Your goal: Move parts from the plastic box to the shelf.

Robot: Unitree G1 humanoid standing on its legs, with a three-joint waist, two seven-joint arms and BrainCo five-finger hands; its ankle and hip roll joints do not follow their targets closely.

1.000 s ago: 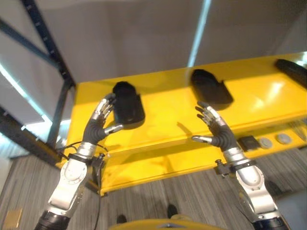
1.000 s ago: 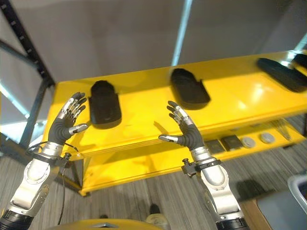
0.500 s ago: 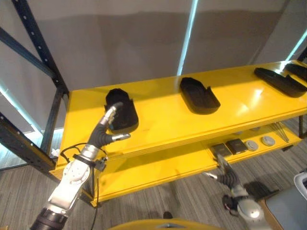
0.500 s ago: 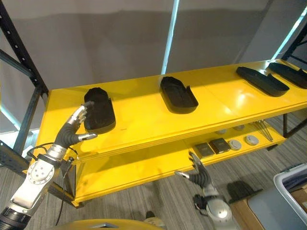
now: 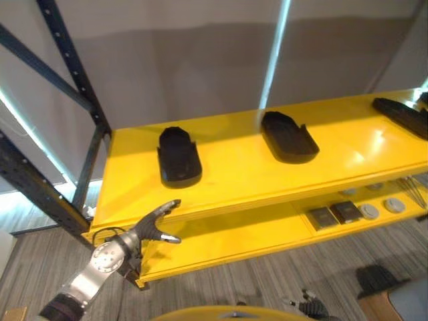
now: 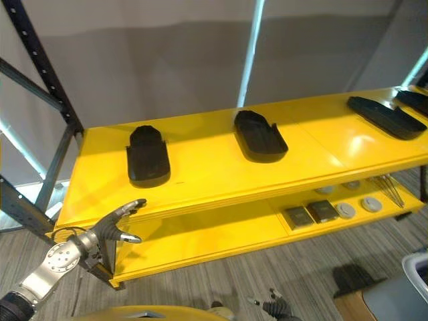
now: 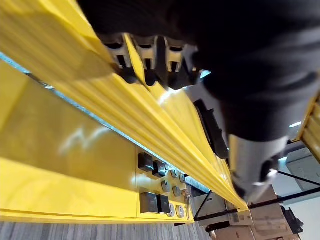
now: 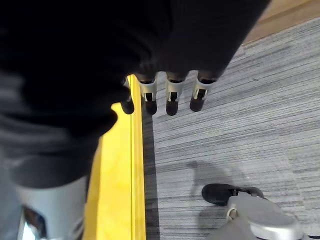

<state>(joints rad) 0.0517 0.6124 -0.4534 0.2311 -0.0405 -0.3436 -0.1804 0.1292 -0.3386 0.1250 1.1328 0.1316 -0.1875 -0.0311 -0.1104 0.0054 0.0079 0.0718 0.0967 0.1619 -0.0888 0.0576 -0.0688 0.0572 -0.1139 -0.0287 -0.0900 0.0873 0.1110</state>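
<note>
Shelf: a yellow shelf [image 6: 221, 167] carried black parts on its top board.
Left part: a black part [image 6: 148, 156] lay flat, long axis running front to back, rounded end toward the front edge.
Middle part: another black part [image 6: 259, 136] lay well apart from it, long axis angled slightly rightward.
Far parts: two long black parts [image 6: 382, 117] lay at the right end.
Lower board: small square and round items [image 6: 326, 208] sat there.
Left hand: the left hand [image 6: 115, 224] hung below the front edge, fingers straight, empty.
Right hand: the right hand [image 8: 167, 92] hung over grey floor, fingers straight, empty.
Writing: none readable.

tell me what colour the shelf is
Bright yellow, both the top shelf and the lower one; it shows best in the right eye view.
</note>
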